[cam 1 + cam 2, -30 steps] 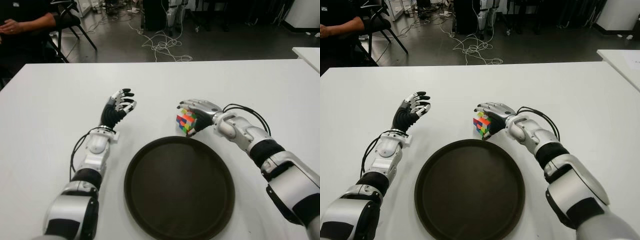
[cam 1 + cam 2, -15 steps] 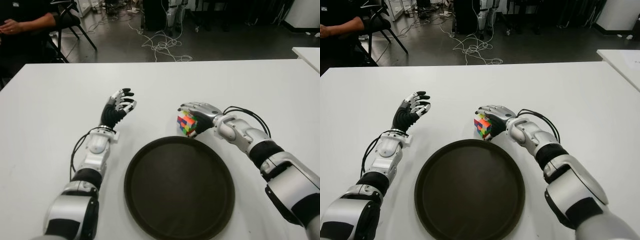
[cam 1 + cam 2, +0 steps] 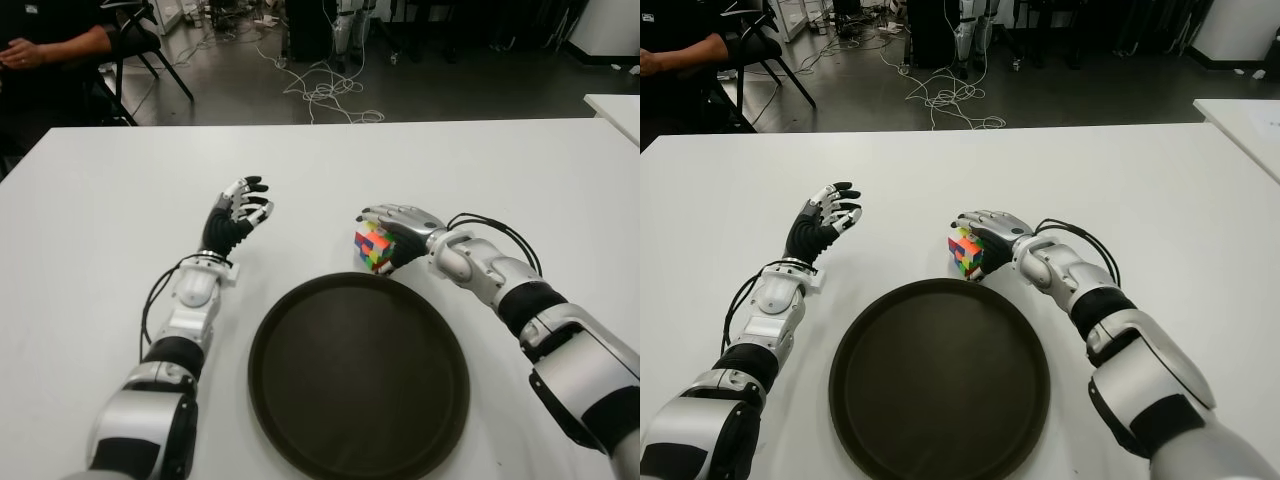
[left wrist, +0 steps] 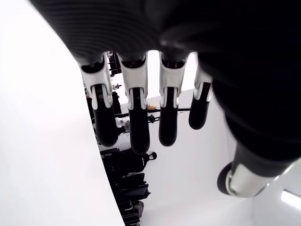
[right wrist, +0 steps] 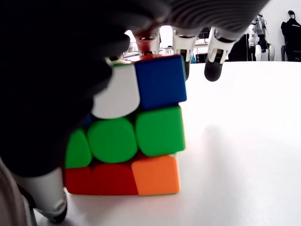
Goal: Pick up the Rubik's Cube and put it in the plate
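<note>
Your right hand (image 3: 395, 232) grips the Rubik's Cube (image 3: 373, 248) just beyond the plate (image 3: 358, 375) rim on the worktop (image 3: 120, 200); your left hand (image 3: 236, 214) shows fingers spread, empty.

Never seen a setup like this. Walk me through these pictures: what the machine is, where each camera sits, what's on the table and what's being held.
This is a humanoid robot with two arms ending in fingered hands. Two pictures come from cameras in its head, looking down at a white table. The other two come from a camera on each wrist, looking close at that hand.

On the table lies a dark round plate, with nothing in it. Just past its far rim, the right hand is curled around a colourful puzzle cube. Its wrist view shows the cube close up, its bottom edge down at the table.

The left hand shows to the left of the plate, fingers spread, holding nothing.

A seated person shows beyond the table.
</note>
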You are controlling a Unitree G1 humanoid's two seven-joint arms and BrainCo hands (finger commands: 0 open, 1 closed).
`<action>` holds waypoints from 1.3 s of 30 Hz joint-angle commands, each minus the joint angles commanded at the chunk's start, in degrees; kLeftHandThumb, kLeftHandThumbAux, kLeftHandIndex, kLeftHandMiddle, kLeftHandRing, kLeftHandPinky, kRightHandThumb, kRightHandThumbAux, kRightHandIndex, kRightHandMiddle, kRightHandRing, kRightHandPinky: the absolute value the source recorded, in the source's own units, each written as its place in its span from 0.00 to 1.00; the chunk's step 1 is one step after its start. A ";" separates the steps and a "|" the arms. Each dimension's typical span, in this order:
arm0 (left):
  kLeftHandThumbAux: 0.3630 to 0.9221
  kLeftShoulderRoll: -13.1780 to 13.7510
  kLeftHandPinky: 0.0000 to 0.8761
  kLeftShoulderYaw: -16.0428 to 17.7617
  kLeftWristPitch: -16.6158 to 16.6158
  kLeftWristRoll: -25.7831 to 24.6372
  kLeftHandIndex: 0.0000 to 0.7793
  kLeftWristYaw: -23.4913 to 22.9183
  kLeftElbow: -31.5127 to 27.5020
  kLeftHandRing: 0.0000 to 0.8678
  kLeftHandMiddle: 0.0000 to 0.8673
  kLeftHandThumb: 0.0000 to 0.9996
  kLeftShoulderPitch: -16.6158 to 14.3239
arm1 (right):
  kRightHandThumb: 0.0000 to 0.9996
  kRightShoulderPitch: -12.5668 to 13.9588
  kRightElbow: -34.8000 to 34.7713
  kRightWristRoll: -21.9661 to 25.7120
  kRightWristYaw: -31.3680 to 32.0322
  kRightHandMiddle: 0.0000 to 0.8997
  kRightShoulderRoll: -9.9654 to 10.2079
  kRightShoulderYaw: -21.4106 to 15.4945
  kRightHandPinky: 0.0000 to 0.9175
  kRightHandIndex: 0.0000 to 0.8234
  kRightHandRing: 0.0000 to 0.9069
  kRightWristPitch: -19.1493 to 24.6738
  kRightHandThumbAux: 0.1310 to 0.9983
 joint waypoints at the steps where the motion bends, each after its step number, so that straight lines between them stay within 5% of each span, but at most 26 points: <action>1: 0.54 -0.01 0.33 0.01 -0.04 -0.02 0.29 0.00 0.01 0.33 0.33 0.07 -0.03 | 0.00 -0.04 0.34 -0.05 -0.26 0.03 0.06 0.01 0.08 0.05 0.05 0.09 0.71; 11: 0.58 -0.18 0.32 0.08 -0.31 -0.01 0.30 0.28 0.19 0.34 0.34 0.05 -0.18 | 0.00 -0.60 3.05 0.04 -1.52 0.04 0.74 -0.02 0.08 0.05 0.06 0.28 0.65; 30: 0.54 -0.33 0.31 0.16 -0.16 -0.24 0.29 -0.48 0.06 0.33 0.33 0.01 -0.16 | 0.00 -0.92 4.58 -0.67 -3.32 0.05 0.85 0.83 0.09 0.08 0.08 -1.17 0.70; 36: 0.56 -0.38 0.29 0.11 -0.34 -0.14 0.30 -0.40 0.00 0.32 0.33 0.01 -0.13 | 0.00 -0.64 4.54 -1.28 -6.99 0.07 0.67 1.17 0.14 0.10 0.11 -2.10 0.71; 39: 0.56 -0.45 0.30 0.13 -0.55 -0.08 0.30 -0.08 -0.04 0.33 0.33 0.03 -0.12 | 0.00 -0.33 4.41 -2.28 -12.02 0.16 0.35 1.66 0.27 0.16 0.22 -3.30 0.77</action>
